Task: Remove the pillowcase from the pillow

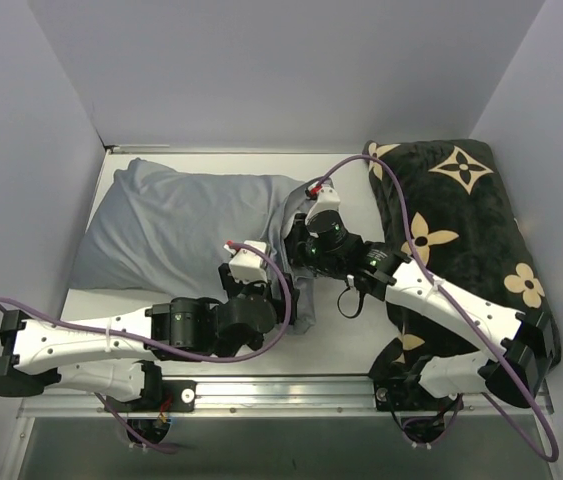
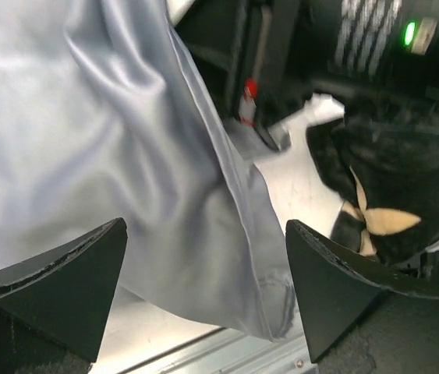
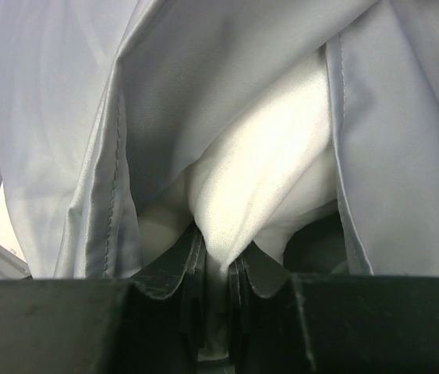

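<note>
Inspector: What fills the left side?
Onlooker: A grey-blue wrinkled soft cloth pillowcase [image 2: 86, 156], its stitched hem running diagonally down to the pale metal table [image 2: 305, 187].
Inspector: The left gripper [image 2: 205, 234]?
Onlooker: Black fingers [image 2: 63, 288] spread wide, with the cloth hanging between them, unpinched.
Inspector: Right side?
Onlooker: A black plush cushion with a tan flower motif [image 2: 406, 171], above the right finger.
</note>
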### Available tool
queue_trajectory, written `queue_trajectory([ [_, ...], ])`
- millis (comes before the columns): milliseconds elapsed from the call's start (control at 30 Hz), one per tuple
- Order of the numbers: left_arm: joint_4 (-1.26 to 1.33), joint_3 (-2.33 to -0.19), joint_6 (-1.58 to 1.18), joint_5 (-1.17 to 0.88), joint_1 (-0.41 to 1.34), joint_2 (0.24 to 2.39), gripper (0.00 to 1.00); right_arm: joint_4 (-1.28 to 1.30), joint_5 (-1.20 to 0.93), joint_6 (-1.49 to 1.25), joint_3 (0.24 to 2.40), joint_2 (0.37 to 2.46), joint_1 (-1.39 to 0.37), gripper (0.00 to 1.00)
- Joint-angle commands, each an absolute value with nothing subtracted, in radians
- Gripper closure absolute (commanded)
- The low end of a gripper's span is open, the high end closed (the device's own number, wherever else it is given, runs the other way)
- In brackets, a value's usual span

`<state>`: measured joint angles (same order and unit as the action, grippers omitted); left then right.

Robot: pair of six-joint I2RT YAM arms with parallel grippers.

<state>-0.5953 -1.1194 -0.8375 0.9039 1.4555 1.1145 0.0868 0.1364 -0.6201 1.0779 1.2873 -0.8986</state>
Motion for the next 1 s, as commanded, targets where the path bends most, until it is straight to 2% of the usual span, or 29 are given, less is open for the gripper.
queue_trajectory([
  [0, -0.549, -1.085, -0.916, 0.881, 1.476, 1.135, 0.09, 0.037, 0.179, -0.618, 1.161, 1.298, -0.905, 1.00],
  [233, -0.411, -0.927, -1.023, 0.844, 1.500, 1.137, 0.25, 0.090, 0.181, -0.598, 1.232, 1.328, -0.902, 1.00],
  [333, -0.373, -0.885, -1.037, 0.850, 1.500, 1.135, 0.44, 0.103, 0.173, -0.594, 1.244, 1.339, -0.902, 1.00],
  [367, -0.355, -0.876, -1.038, 0.854, 1.500, 1.132, 0.59, 0.106, 0.173, -0.594, 1.247, 1.339, -0.900, 1.00],
  [467, -0.283, -0.825, -1.026, 0.830, 1.500, 1.131, 0.77, 0.123, 0.176, -0.585, 1.262, 1.345, -0.899, 1.00],
  [500, -0.275, -0.803, -1.031, 0.809, 1.500, 1.135, 0.89, 0.139, 0.176, -0.584, 1.281, 1.350, -0.896, 1.00],
  [600, -0.262, -0.766, -1.095, 0.761, 1.502, 1.175, 1.00, 0.169, 0.170, -0.578, 1.331, 1.361, -0.882, 1.00],
  [767, -0.203, -0.644, -1.192, 0.710, 1.519, 1.206, 1.00, 0.209, 0.147, -0.577, 1.387, 1.368, -0.819, 1.00],
  [967, -0.277, -0.594, -1.315, 0.709, 1.529, 1.213, 1.00, 0.236, 0.075, -0.598, 1.420, 1.362, -0.735, 1.00],
])
